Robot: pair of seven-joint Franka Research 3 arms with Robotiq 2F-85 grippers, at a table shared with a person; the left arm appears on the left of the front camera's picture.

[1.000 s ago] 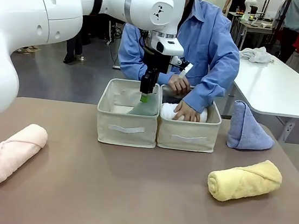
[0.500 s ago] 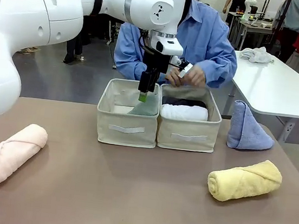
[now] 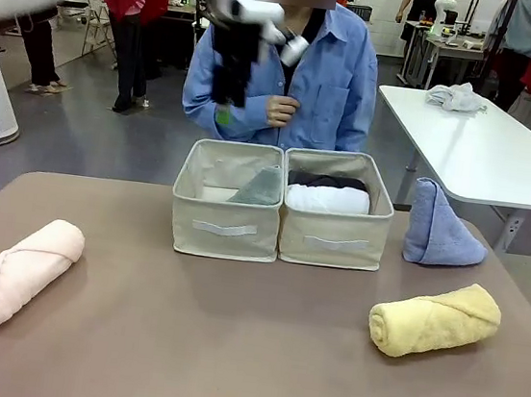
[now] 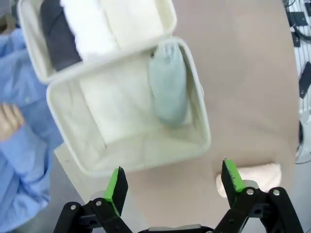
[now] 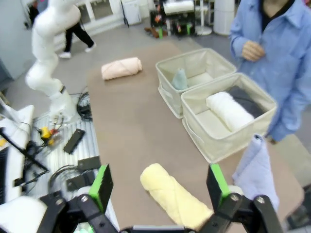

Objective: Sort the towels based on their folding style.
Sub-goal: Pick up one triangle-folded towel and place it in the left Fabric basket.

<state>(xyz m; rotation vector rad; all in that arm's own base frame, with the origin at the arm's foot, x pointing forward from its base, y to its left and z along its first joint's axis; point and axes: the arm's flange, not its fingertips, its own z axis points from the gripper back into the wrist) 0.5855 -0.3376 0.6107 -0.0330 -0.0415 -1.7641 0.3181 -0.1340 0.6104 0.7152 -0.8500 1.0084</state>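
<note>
- Towels of looped terry: pink cylinder roll (image 3: 14,271) at the table's 8 o'clock, yellow cylinder roll (image 3: 435,320) at 4, lavender-blue cone (image 3: 439,227) upright at 2.
- At 12, the right cream fabric bin (image 3: 333,241) holds the white roll (image 3: 327,198), with the dark grey roll (image 3: 326,180) half hidden behind it. The pale green cone (image 3: 259,188) leans in the left cream fabric bin (image 3: 225,227), its base hidden.
- Left gripper (image 4: 174,178), blurred in the front view, and right gripper (image 5: 159,182) are both spread wide and empty.

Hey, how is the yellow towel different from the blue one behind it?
The yellow towel is a cylinder roll lying on its side; the blue towel is a cone standing on its base. The yellow towel lies nearer the robot; the blue towel stands farther back, beside the right bin. Both are on the table, unsorted.
</note>
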